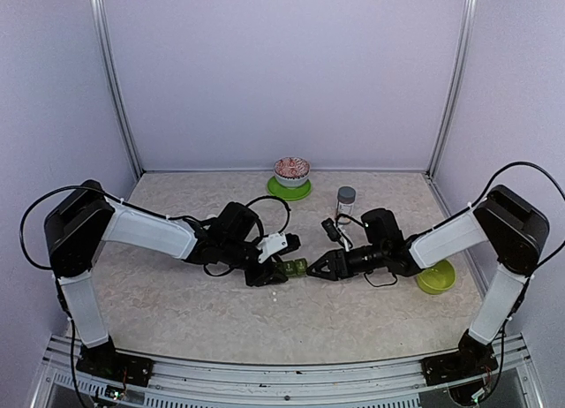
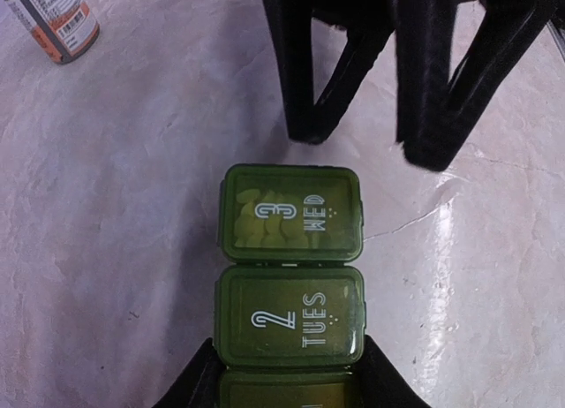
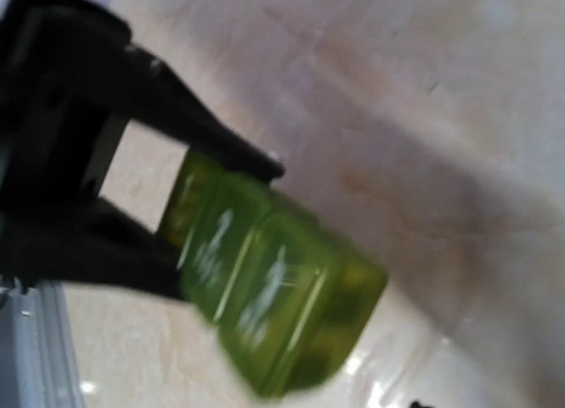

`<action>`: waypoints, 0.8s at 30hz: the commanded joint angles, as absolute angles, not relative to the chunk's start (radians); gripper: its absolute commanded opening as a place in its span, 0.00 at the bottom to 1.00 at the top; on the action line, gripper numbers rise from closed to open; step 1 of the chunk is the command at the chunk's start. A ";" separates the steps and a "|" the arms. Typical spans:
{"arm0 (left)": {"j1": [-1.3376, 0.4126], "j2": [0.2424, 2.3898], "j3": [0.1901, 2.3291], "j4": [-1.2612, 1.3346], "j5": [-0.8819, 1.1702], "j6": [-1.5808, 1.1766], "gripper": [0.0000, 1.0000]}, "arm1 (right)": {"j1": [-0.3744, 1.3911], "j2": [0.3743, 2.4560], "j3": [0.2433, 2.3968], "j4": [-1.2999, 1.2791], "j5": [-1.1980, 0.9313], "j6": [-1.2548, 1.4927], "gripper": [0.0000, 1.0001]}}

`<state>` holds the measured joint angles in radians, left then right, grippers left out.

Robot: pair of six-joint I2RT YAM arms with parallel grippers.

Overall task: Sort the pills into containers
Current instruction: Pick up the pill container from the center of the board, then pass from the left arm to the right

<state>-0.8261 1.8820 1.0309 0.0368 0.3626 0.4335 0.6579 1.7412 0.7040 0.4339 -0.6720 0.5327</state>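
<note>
My left hand (image 1: 272, 272) is clenched on the containers (image 1: 293, 268), the dark green strip. It grips one end, and the rest sticks out toward my right hand (image 1: 316, 268). That hand is released: its two fingers stand apart in a V, near the strip's free end, with nothing between them. The strip is about midway between the left and right edges of the tabletop (image 1: 177, 311), somewhat closer to the near edge than the far one. I cannot tell whether it rests on the surface or is raised.

The left wrist view shows what the top view cannot. My left fingers (image 2: 196, 389) press against both sides of the nearest compartment. The lids are shut and read "2 TUES" and "3 WED". Pale lumps (image 2: 265, 221) show through the WED lid; I cannot tell what they are. Bare marbled surface shows between that lid and my right hand's fingers (image 2: 300, 72).

Only the top view shows the patterned bowl (image 1: 291, 168) on its green plate (image 1: 290, 192) at the middle of the far edge. It also shows the lime-green bowl (image 1: 435, 280) by the right edge and the bottle (image 1: 346, 200) upright, right of centre.

The right wrist view is blurred. It shows the strip from its other end, with my left fingers dark on either side of it.
</note>
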 commanded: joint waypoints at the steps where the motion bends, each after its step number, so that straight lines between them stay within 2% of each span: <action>1: -0.865 1.827 1.012 0.096 0.327 0.420 0.35 | 0.649 1.783 0.712 0.568 -0.759 0.648 0.60; 17: -0.921 1.806 1.013 0.112 0.303 0.426 0.35 | 0.649 1.884 0.690 0.805 -0.888 0.868 0.58; 24: -0.939 1.804 1.004 0.125 0.296 0.430 0.35 | 0.652 1.928 0.681 0.888 -0.904 0.924 0.53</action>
<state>-0.9249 1.8389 1.0195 0.0948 0.3046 0.4271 0.6506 1.9053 0.6922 0.8066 -0.8745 0.8806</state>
